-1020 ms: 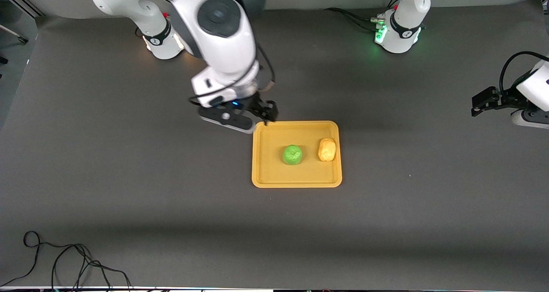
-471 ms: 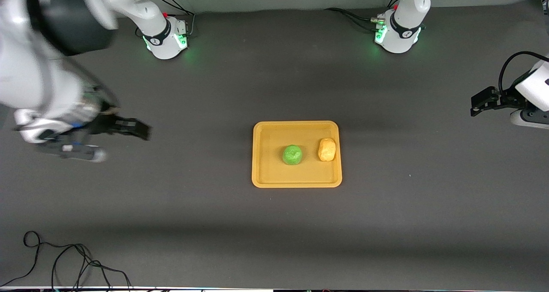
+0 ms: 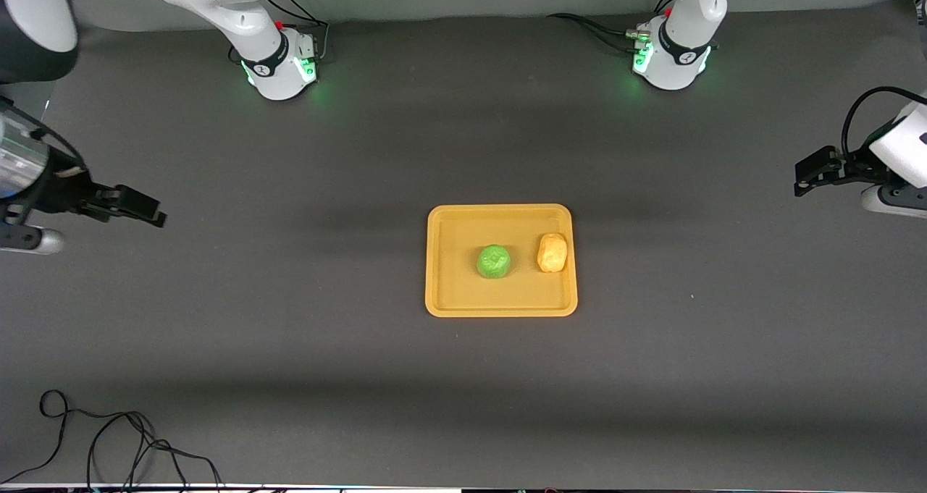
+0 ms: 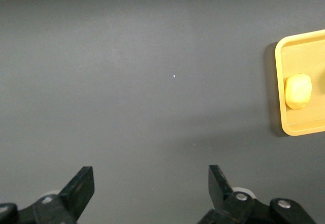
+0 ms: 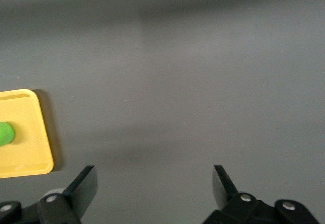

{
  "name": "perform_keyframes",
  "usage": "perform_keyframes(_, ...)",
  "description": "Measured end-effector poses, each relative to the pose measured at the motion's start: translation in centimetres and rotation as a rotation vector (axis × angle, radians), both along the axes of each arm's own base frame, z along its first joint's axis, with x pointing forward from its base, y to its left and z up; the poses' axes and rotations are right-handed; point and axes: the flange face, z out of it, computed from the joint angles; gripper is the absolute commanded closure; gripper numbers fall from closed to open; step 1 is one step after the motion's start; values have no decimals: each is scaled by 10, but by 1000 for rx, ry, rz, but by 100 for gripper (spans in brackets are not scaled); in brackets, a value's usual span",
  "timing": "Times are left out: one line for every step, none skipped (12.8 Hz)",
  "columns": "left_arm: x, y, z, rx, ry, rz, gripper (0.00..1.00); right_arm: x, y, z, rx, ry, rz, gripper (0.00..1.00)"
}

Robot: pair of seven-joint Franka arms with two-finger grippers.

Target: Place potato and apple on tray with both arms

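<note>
Apple (image 5: 6, 133) seemingly edge-cropped in right wrist view

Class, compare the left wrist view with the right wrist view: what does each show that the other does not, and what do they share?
Only the left wrist view shows the potato, lying in the tray near its rim. Only the right wrist view shows the apple, cut off at the picture's edge. Both show one end of the yellow tray, bare grey table, and that arm's own open tool, the left tool and the right tool, each empty over the table.
</note>
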Motion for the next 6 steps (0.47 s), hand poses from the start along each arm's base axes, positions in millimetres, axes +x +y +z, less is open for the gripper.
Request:
perform_keyframes(0, 0, 0, 0, 0, 0, 0, -2, -12, -2, 0, -1, 4, 0)
perform_keyframes(0, 0, 0, 0, 0, 0, 0, -3, -20, -4, 0, -1, 13, 0)
perform_keyframes(0, 0, -1, 0, 1, 0, 0, -3, -26, -5, 0, -4, 21, 0)
perform_keyframes(0, 0, -1, 0, 2, 0, 0, -3, -31, -7, 0, -6, 28, 0)
perform_keyframes(1, 0, -1, 0, 2, 0, 0, -3, -34, -6, 0, -7, 30, 0)
perform_keyframes(1, 0, -1, 0, 2, 0, 0, -3, -34, -5, 0, -9, 31, 0)
